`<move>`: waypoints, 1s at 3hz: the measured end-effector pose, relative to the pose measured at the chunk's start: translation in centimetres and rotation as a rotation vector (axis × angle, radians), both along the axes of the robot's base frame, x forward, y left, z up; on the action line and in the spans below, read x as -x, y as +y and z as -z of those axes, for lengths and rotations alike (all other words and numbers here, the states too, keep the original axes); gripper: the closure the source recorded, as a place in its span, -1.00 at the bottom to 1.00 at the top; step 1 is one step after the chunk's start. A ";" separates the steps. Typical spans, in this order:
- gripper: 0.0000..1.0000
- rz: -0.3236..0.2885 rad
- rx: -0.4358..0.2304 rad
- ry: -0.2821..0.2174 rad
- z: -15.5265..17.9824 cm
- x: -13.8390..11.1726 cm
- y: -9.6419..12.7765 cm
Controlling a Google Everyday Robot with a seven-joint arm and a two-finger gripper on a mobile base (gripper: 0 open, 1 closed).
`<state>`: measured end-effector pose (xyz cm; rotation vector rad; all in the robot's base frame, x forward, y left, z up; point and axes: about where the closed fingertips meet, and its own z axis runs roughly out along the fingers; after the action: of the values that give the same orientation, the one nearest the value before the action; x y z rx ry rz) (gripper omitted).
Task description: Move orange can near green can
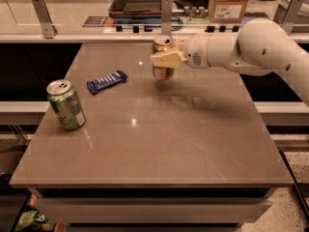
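Note:
The orange can (162, 73), bronze with a silver top, is held off the table at the far middle. My gripper (165, 58) comes in from the right on a white arm and is shut on the orange can around its upper half. The green can (66, 105), green and white with a silver top, stands upright near the table's left edge, well to the left of and nearer than the gripper.
A blue snack packet (107, 81) lies flat between the two cans, at the left of the brown table (159, 144). Behind the table runs a counter with a cardboard box (231, 2) and a dark tray (139, 1).

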<state>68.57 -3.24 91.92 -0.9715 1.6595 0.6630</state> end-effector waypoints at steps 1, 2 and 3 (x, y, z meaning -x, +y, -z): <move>1.00 -0.006 0.005 -0.011 0.5 3.2 3.3; 1.00 -0.004 0.011 -0.011 0.9 5.6 6.0; 1.00 -0.031 -0.005 -0.001 1.0 7.7 8.0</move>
<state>60.89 4.71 90.93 -0.9956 1.6439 0.6868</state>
